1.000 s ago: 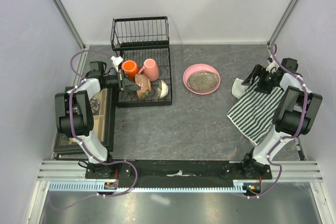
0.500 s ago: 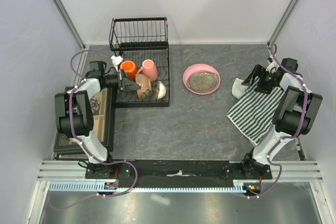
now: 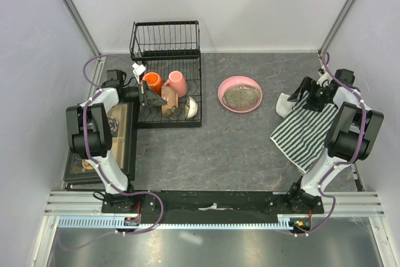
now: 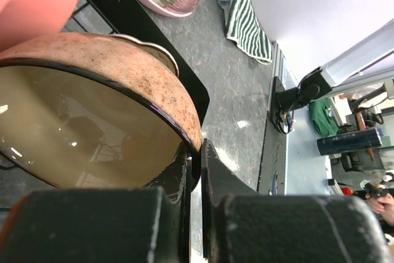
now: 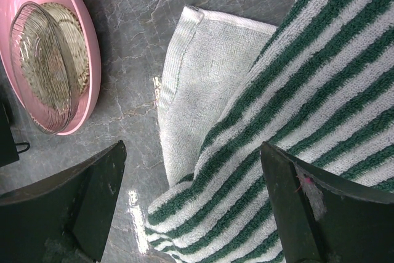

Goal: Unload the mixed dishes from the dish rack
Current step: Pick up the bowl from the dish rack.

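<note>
Left gripper [image 4: 196, 163] is nearly closed and pinches the rim of the tan-brown bowl [image 4: 92, 124], with one finger on the inner side and one on the outer side. This bowl stands tilted on its edge on the slotted base of the dish rack [image 3: 165, 40], at the far left part of the table [image 3: 231, 148]. Just behind it in the rack are the orange mug [image 3: 152, 80] and the pink mug [image 3: 177, 82], side by side. The small white patterned bowl [image 3: 194, 107] lies at the right of the brown bowl, near the right edge of the rack. The wide pink shallow dish [image 3: 221, 95] is outside the rack, on the table to its right. Right gripper [image 5: 192, 152] has its jaws wide apart and holds nothing; it hangs above the striped cloth [image 3: 306, 130] at the right side. Beside the left arm lies a black-framed box [image 3: 119, 136].
</note>
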You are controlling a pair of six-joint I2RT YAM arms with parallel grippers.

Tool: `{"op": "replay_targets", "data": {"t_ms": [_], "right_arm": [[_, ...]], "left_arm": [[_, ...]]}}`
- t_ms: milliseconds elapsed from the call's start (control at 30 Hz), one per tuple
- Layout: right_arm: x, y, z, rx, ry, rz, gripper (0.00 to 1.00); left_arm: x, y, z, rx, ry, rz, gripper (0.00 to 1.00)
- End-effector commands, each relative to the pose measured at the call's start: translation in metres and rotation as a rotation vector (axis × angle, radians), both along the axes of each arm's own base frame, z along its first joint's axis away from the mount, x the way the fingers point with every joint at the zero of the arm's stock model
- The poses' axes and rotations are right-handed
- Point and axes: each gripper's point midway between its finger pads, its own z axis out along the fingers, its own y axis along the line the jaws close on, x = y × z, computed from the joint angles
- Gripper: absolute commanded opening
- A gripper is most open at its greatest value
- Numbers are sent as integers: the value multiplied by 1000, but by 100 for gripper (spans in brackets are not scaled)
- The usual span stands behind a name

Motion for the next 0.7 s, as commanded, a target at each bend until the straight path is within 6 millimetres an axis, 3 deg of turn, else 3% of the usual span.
{"op": "replay_targets", "data": {"t_ms": [0, 267, 667], "right_arm": [[9, -1, 7, -3, -33, 23, 98], [9, -2, 5, -12, -38, 44, 98], [10, 0, 7, -4, -43, 49, 98]], "left_arm": [[-6, -5, 46, -134, -156, -100, 2], [-16, -5, 61, -92, -201, -84, 2], [-30, -5, 107, 16, -334, -31, 2]]}}
